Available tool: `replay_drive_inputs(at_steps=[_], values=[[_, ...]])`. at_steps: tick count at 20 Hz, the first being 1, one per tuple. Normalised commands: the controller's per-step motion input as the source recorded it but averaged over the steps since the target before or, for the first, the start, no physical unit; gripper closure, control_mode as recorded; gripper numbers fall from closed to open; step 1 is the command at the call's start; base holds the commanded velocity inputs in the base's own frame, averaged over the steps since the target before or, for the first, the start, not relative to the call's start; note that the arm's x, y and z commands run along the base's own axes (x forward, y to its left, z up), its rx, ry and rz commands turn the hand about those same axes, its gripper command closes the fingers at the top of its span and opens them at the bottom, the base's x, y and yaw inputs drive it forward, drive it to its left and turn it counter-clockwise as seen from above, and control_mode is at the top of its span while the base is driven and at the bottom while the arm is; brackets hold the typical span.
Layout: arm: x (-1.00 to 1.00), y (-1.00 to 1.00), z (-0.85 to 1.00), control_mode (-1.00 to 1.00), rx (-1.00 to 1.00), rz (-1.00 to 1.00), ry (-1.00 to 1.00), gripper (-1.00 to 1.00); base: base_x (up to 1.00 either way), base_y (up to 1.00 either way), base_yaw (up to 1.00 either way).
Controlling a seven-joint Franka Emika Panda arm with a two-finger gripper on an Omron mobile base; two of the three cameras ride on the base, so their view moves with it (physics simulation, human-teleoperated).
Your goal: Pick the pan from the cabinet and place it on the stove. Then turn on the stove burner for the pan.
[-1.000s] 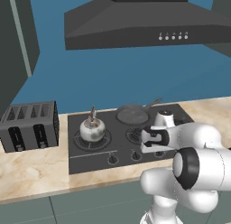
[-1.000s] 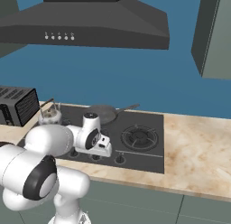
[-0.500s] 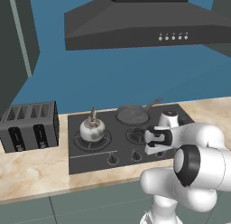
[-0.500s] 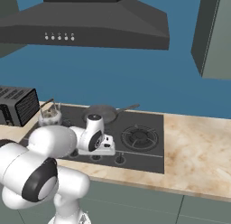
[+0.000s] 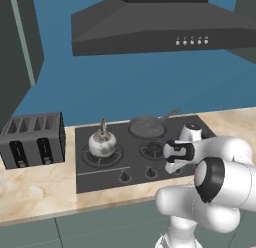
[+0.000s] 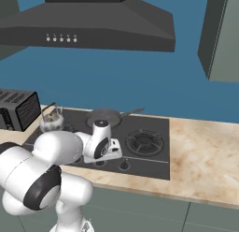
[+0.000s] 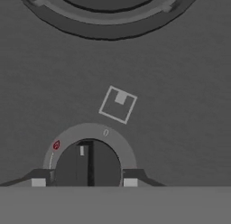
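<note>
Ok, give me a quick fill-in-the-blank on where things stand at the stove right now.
1. The pan rests on a back burner of the ____.
2. The silver kettle sits on the burner nearest the ____.
3. The tool has its tips either side of a round ____.
4. Above the stove hangs a dark range ____.

Missing words: stove; toaster; knob; hood

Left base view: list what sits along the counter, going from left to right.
toaster → kettle → pan → gripper, which is low over the stove's front knobs.
</note>
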Motion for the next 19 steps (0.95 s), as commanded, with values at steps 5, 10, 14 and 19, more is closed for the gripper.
replay_drive_inputs(at_steps=[5, 10, 14, 19], values=[[-0.39, 0.11, -0.64, -1.00, -0.04, 0.31, -0.11, 1.00, 0.00, 0.00, 0.00], [-0.26, 0.17, -0.67, -1.00, -0.06, 0.33, -0.10, 1.00, 0.00, 0.00, 0.00], [-0.16, 0.22, -0.73, -1.00, -0.08, 0.34, -0.07, 1.00, 0.00, 0.00, 0.00], [-0.16, 0.25, -0.78, -1.00, -0.09, 0.34, -0.06, 1.00, 0.00, 0.00, 0.00]])
